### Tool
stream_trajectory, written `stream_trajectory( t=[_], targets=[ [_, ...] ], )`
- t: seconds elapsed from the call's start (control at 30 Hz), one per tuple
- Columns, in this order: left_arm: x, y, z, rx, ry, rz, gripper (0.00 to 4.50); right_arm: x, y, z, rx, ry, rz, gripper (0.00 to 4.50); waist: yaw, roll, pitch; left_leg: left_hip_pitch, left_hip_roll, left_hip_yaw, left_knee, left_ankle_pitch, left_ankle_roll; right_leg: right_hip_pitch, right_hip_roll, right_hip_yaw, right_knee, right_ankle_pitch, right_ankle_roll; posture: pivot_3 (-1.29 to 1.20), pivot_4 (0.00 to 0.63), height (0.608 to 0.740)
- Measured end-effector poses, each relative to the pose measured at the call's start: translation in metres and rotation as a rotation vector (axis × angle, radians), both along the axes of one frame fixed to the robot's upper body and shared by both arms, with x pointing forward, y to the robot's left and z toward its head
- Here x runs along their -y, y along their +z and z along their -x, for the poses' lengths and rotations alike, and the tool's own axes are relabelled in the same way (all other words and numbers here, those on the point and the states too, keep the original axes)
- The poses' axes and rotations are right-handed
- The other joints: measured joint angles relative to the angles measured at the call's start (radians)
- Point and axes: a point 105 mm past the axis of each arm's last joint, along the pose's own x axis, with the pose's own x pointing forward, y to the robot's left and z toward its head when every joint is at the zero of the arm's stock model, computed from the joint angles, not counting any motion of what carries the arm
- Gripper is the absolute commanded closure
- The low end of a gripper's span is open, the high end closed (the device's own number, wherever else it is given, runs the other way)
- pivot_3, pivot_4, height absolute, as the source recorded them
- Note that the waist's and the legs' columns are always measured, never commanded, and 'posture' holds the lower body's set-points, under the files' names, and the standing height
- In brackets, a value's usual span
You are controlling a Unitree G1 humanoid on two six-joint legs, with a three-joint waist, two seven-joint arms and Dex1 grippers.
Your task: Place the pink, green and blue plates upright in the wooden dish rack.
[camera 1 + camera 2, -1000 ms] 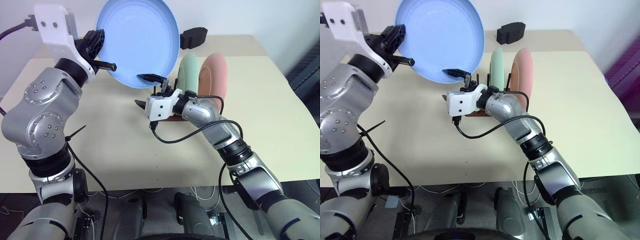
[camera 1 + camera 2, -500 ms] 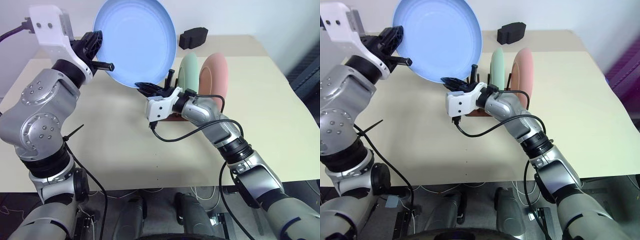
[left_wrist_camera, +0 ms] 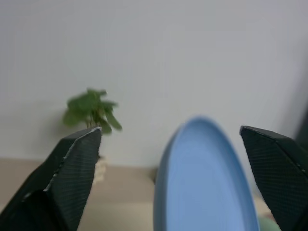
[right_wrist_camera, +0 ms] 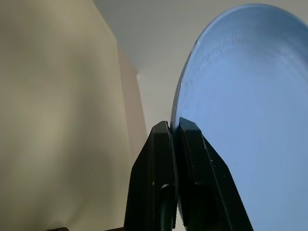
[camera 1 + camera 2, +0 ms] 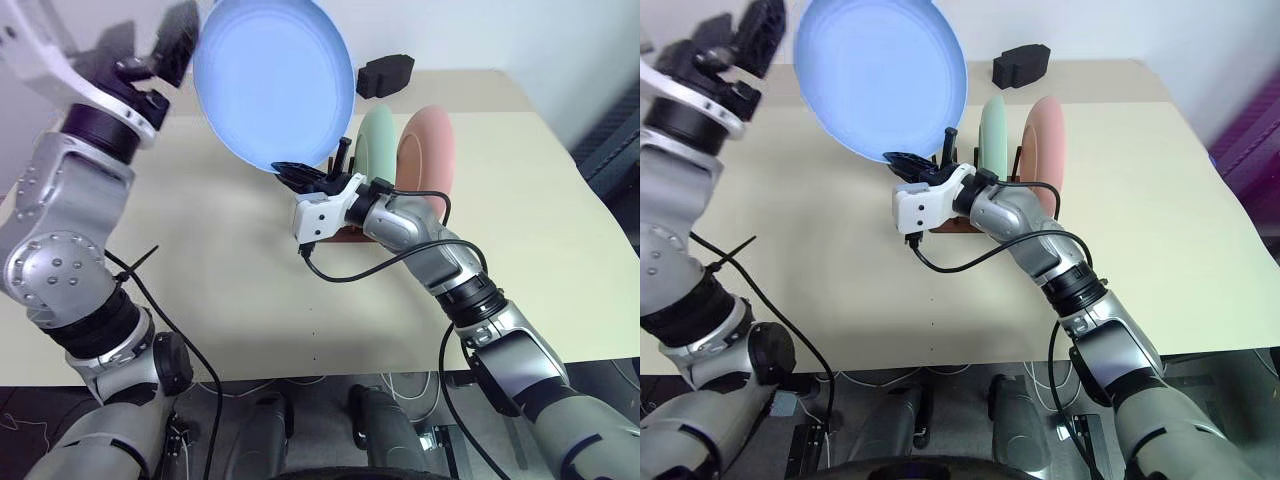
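Currently we see the cream table (image 5: 560, 220) under everything, both arms raised over it. The blue plate (image 5: 275, 85) is the biggest item up there, held on edge above the table. The right gripper (image 5: 300, 175) is clamped on its lower rim: in the right wrist view its two fingers (image 4: 166, 159) are pressed together with the rim between them, so the plate hangs from that pincer alone.

The left gripper (image 3: 168, 178) sits just beside the plate's upper left edge, apart from it. Its fingers (image 3: 72, 168) are spread wide with nothing between them; the plate's rim shows in the gap, further out.

Just behind the right pincer we see the wooden dish rack (image 5: 958, 222), mostly hidden by the wrist; a couple of dark pegs stick up next to the fingers. The green plate (image 5: 377, 140) stands upright in it, right beside the pincer, and the pink plate (image 5: 428, 155) stands upright one slot further from it.

A black block (image 5: 386, 74) lies well beyond the pincer at the table's far edge.
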Motion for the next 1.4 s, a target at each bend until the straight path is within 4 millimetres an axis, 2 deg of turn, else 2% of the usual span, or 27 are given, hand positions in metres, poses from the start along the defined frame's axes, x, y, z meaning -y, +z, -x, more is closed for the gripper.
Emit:
stream_trajectory(
  t=[0.1,0.2,0.3,0.33,0.43,0.47,0.57,0.7,0.8,1.03,1.2,1.4],
  targets=[
    [-0.030,0.007,0.002,0.027,0.095,0.042,0.02,0.000,0.001,0.001,0.007,0.005,-0.006,4.50,-0.002,0.000,0.000,0.000,0.000,0.000,0.000,0.000,0.000,0.000,0.000,0.000,0.000,0.000,0.000,0.00,0.150,0.736],
    [-0.060,0.000,0.005,0.019,0.188,0.053,0.02,-0.001,0.003,0.003,0.006,0.023,-0.023,4.50,-0.002,0.000,0.000,0.000,0.000,0.000,0.000,0.000,0.000,0.000,0.000,0.000,0.001,0.000,0.000,0.00,0.150,0.736],
    [-0.082,-0.027,0.002,-0.079,0.283,-0.031,0.02,-0.003,0.006,0.006,-0.019,0.053,-0.058,4.50,-0.003,0.000,0.000,0.001,0.000,0.000,0.000,0.000,0.000,0.000,0.000,0.001,0.002,0.000,0.000,0.00,0.150,0.736],
    [-0.092,-0.043,0.001,-0.127,0.322,-0.078,0.02,-0.005,0.011,0.008,-0.043,0.077,-0.099,4.50,-0.004,0.000,0.000,0.001,0.000,0.001,0.000,0.000,0.000,0.000,0.000,0.001,0.002,0.000,0.000,0.00,0.150,0.736],
    [-0.100,-0.084,-0.003,-0.243,0.342,-0.165,0.02,-0.004,0.026,0.012,-0.102,0.122,-0.219,4.50,0.000,0.000,0.000,0.001,0.000,0.000,0.000,0.000,0.000,0.000,0.000,0.000,0.002,0.000,0.000,0.00,0.150,0.736],
    [-0.100,-0.093,-0.003,-0.261,0.337,-0.190,0.02,-0.005,0.033,0.015,-0.130,0.143,-0.264,4.50,0.001,0.000,0.000,0.001,0.001,0.000,0.000,0.000,0.000,0.000,0.000,0.000,0.002,0.000,0.000,0.00,0.150,0.736],
    [-0.089,-0.122,-0.002,-0.306,0.277,-0.245,0.02,-0.002,0.055,0.026,-0.253,0.247,-0.428,4.50,0.004,0.000,0.000,0.001,0.001,0.000,0.000,0.000,0.000,0.001,-0.001,0.000,0.002,0.000,0.000,0.00,0.150,0.736],
    [-0.060,-0.159,-0.003,-0.369,0.152,-0.304,0.02,0.009,0.072,0.039,-0.386,0.356,-0.555,4.50,0.004,0.000,0.000,0.001,0.002,0.000,0.000,0.000,0.000,0.001,-0.001,0.000,0.002,0.000,-0.001,0.00,0.150,0.736],
    [-0.035,-0.173,-0.002,-0.372,0.054,-0.329,0.02,0.018,0.076,0.044,-0.522,0.417,-0.639,4.50,0.003,0.000,-0.001,0.001,0.002,0.000,0.000,0.000,0.000,0.001,0.000,0.000,0.002,0.000,-0.001,0.00,0.150,0.736],
    [-0.001,-0.211,0.003,-0.416,-0.072,-0.384,0.02,0.036,0.091,0.056,-0.801,0.563,-0.817,4.50,0.001,0.001,-0.001,0.001,0.003,0.001,0.000,0.000,0.001,0.000,0.000,0.000,0.003,0.000,-0.001,0.00,0.150,0.736],
    [0.016,-0.223,0.012,-0.412,-0.175,-0.431,0.02,0.039,0.080,0.057,-1.080,0.598,-0.911,4.50,0.001,0.001,-0.001,0.002,0.004,0.001,0.000,0.000,0.001,0.000,-0.001,0.001,0.003,-0.002,-0.004,0.00,0.150,0.736],
    [0.022,-0.226,0.015,-0.414,-0.220,-0.457,0.02,0.039,0.065,0.053,-1.255,0.540,-0.960,4.50,0.001,0.001,-0.001,0.001,0.003,0.001,0.000,0.000,0.001,0.000,0.000,0.001,0.003,-0.002,-0.004,0.00,0.150,0.736]
  ],
)
